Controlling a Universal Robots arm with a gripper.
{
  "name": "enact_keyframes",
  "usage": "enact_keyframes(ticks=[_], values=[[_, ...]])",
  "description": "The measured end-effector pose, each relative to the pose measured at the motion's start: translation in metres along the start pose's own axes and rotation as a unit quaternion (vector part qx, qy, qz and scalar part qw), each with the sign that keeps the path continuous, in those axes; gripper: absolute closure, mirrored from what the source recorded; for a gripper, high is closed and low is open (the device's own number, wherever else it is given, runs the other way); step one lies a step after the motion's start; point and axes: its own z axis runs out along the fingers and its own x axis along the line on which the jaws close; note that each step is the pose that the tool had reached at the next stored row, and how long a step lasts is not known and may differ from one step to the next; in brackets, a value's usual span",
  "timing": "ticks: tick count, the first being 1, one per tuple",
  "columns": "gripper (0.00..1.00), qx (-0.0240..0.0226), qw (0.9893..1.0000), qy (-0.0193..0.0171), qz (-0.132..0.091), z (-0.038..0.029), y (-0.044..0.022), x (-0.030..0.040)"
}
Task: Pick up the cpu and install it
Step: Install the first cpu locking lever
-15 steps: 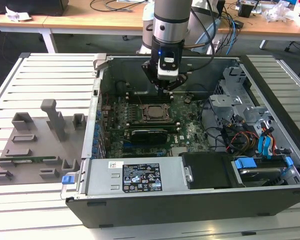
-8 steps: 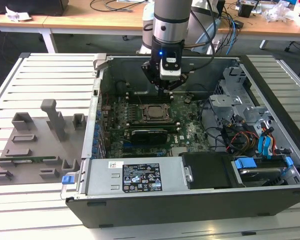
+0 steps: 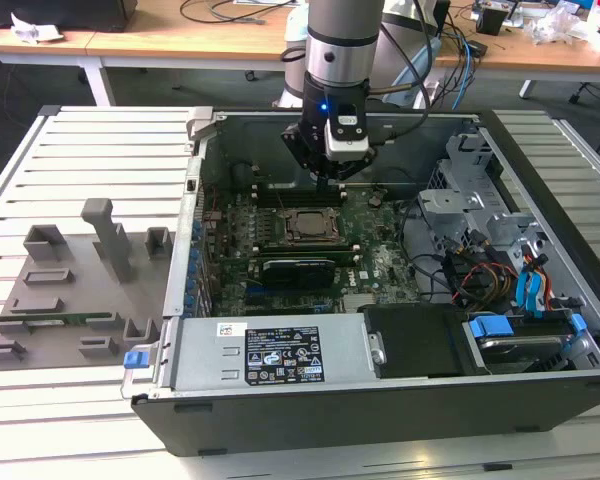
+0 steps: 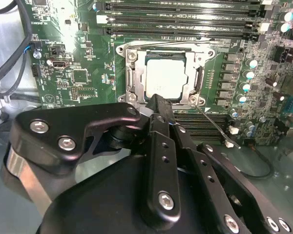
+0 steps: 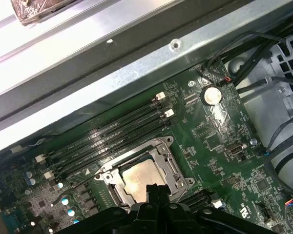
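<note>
The small square silvery-grey cpu (image 4: 166,80) lay flat in the metal-rimmed black socket frame (image 4: 131,83) on the green motherboard (image 4: 73,73), seemingly seated, so the black gripper (image 4: 158,100) hung above its near edge, fingers pressed together, empty.

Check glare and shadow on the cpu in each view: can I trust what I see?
Second wrist view: the cpu is evenly lit, with a mild sheen and no washout. First wrist view: the cpu reflects warm light, and the metal case rim glares near-white. Exterior view: the cpu looks dim, without glare.
</note>
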Motion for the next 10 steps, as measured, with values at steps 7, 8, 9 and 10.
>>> enact_keyframes(ticks=[7,8,9,10], values=[[0.89,-0.0004,0.9996,-0.0007,-0.028,0.0000,0.0000,0.0000],[0.89,-0.0005,0.9995,-0.0008,-0.032,0.0000,0.0000,0.0000],[0.89,-0.0005,0.9994,-0.0009,-0.034,0.0000,0.0000,0.0000],[0.89,-0.0005,0.9994,-0.0009,-0.036,0.0000,0.0000,0.0000]])
